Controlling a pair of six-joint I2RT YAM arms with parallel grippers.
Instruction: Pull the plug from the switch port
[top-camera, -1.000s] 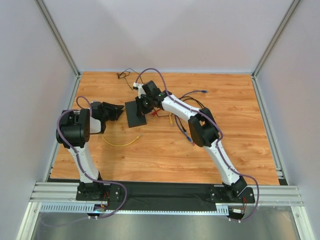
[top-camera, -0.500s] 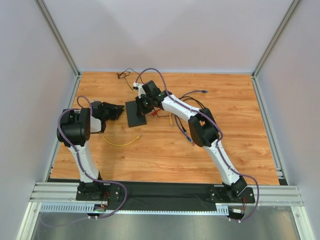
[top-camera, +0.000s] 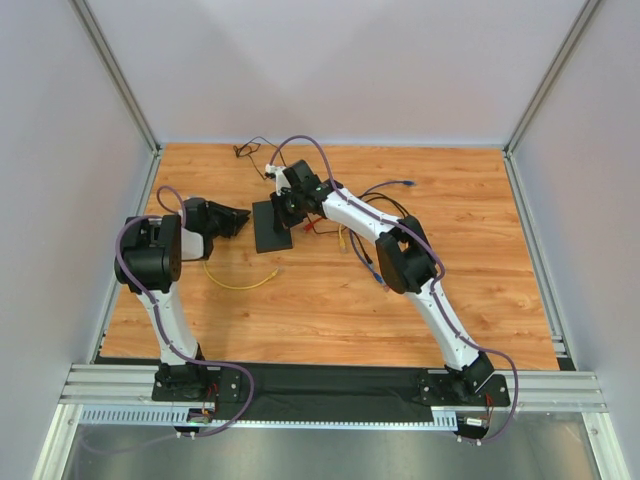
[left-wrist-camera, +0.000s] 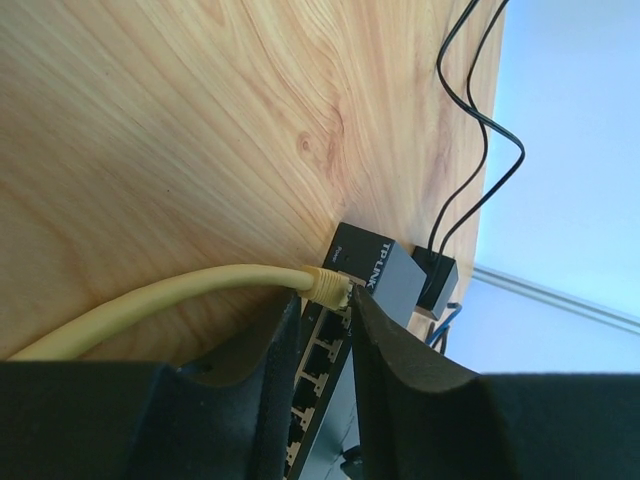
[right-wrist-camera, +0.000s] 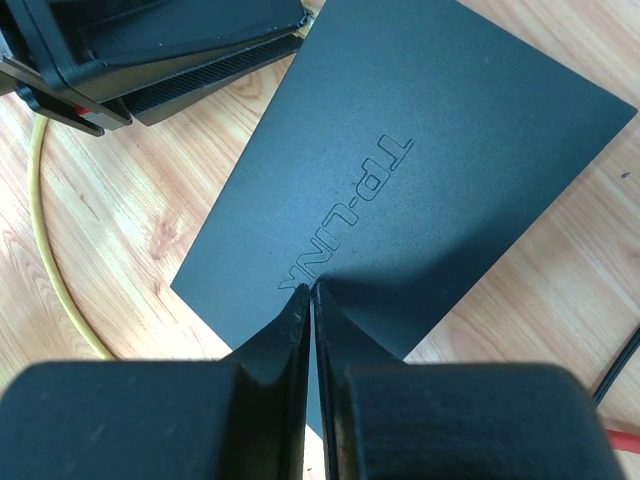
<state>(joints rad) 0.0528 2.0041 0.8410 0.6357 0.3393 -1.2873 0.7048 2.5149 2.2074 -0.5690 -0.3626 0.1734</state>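
yellow plug (left-wrist-camera: 328, 287) between the left jaws

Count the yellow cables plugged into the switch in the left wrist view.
1: the yellow cable, in the end socket of the switch, within the left gripper. Further sockets may be hidden.

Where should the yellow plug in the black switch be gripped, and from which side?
Grip the stubby yellow plastic plug at the flat matte-black switch's port edge, not its bending yellow cable. Approach from the port side, along the cable, left claw straddling it.
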